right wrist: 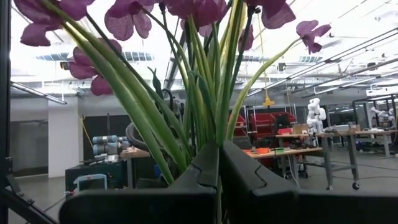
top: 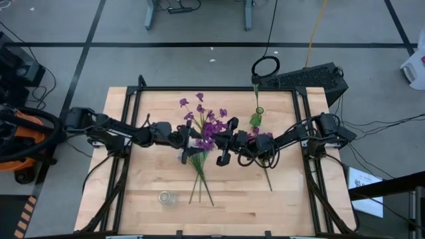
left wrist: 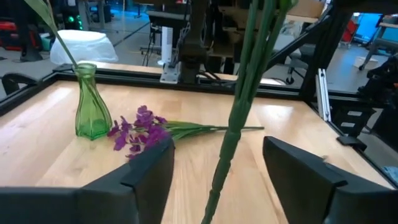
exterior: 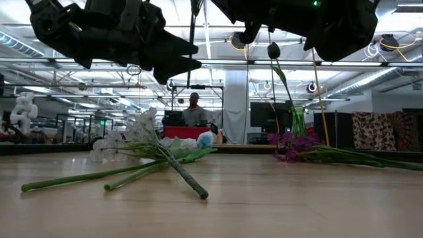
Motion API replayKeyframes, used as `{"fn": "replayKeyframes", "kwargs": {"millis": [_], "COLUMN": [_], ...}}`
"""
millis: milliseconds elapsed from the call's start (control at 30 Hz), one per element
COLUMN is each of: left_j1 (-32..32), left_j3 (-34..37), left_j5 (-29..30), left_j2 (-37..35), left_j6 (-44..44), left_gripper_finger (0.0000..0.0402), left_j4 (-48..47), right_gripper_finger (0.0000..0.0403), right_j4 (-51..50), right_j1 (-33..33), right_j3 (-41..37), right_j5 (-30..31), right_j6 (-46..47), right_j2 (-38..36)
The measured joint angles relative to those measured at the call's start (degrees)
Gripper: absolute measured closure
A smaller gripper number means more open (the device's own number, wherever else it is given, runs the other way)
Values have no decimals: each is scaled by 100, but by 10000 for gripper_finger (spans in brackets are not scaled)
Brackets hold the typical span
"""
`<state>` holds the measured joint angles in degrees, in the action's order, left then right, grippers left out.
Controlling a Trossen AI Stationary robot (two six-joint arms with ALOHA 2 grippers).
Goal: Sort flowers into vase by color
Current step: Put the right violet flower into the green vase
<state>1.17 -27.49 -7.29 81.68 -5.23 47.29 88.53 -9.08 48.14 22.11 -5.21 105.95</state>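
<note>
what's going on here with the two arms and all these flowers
The two arms meet over the middle of the table. The right gripper is shut on a purple flower bunch, holding it up. The left gripper has its jaws open on either side of the bunch's green stems. Another purple bunch lies beside the green vase, which has one stem in it. White flowers lie on the table, and a small clear glass stands near the front edge.
</note>
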Motion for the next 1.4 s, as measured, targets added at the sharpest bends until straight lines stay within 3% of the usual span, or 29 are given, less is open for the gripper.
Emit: {"fn": "replayKeyframes", "kwargs": {"millis": [533, 833, 1100, 1400], "left_j1": [149, 149, 151, 259], "left_j3": [0, 0, 0, -2], "left_j5": [-286, -314, -310, -306], "left_j2": [16, 16, 10, -5], "left_j6": [122, 151, 174, 275], "left_gripper_finger": [314, 382, 388, 387], "left_j4": [-199, -308, -423, -770], "right_gripper_finger": [403, 403, 380, 302], "right_j4": [-5, -84, -403, -847], "right_j1": [-2, -5, -7, -7], "right_j3": [0, 0, 0, -2], "right_j5": [0, 37, 38, 199], "right_j6": [-20, 78, 432, 804], "right_j2": [-4, -9, -9, -9]}}
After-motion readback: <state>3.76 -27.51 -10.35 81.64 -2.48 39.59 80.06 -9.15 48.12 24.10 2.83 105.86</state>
